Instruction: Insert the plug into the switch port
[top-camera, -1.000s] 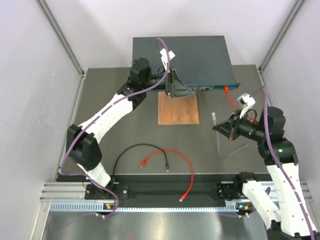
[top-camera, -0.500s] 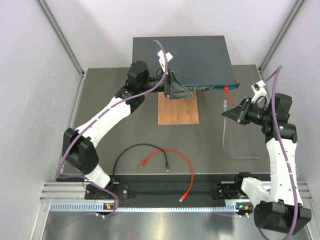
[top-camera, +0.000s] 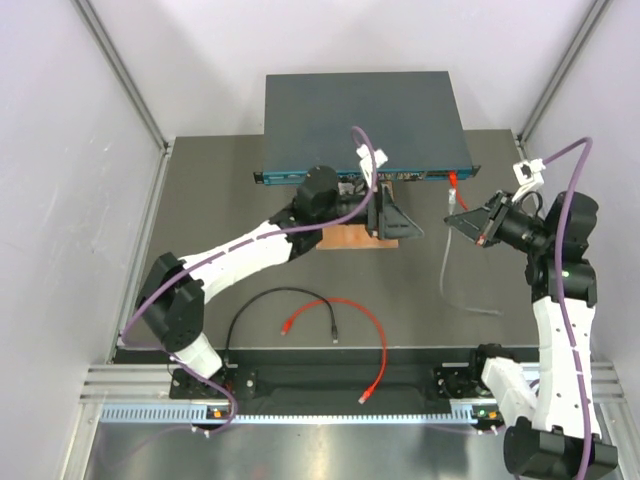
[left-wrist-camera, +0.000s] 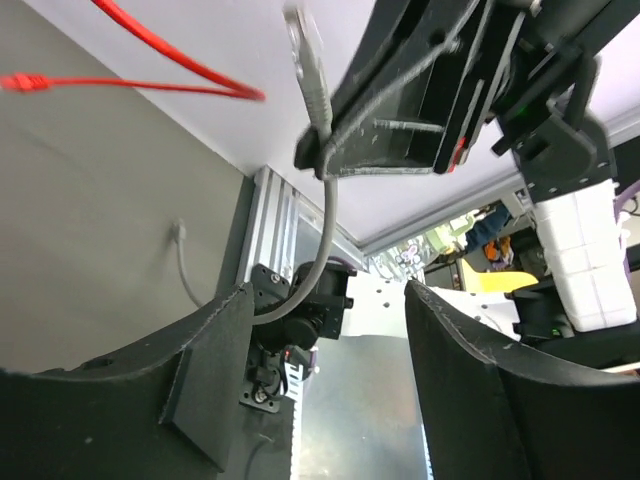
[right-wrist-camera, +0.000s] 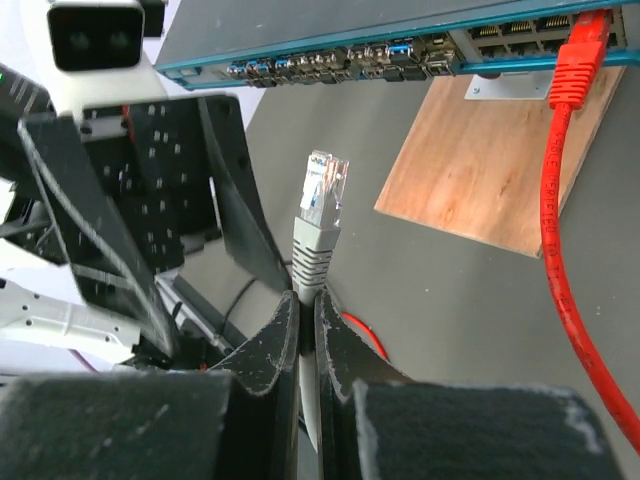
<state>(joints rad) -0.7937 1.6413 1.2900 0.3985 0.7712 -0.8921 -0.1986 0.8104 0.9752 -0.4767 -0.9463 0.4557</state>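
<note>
Top external view: the left gripper (top-camera: 405, 225) hangs over the right edge of the wooden board (top-camera: 345, 240), just in front of the switch (top-camera: 360, 110). In the left wrist view its fingers (left-wrist-camera: 205, 385) stand apart with nothing between them. It is probably moving in to take the plug from the right gripper.

The switch sits at the far side of the table (top-camera: 230, 200), its teal ported front turned toward the arms.

Further right, the right gripper (top-camera: 468, 222) holds the plug (right-wrist-camera: 324, 185) off the table, near that front but not touching it. In the right wrist view the jaws are pinched together on the grey boot just behind the clear tip. The tip stands free and aims at the port row, a grip suited to pushing straight in. The grey cable (top-camera: 447, 270) trails down to the table.

A red cable (right-wrist-camera: 560, 200) already fills a port at the right end, so the plug needs a free port beside it.
</note>
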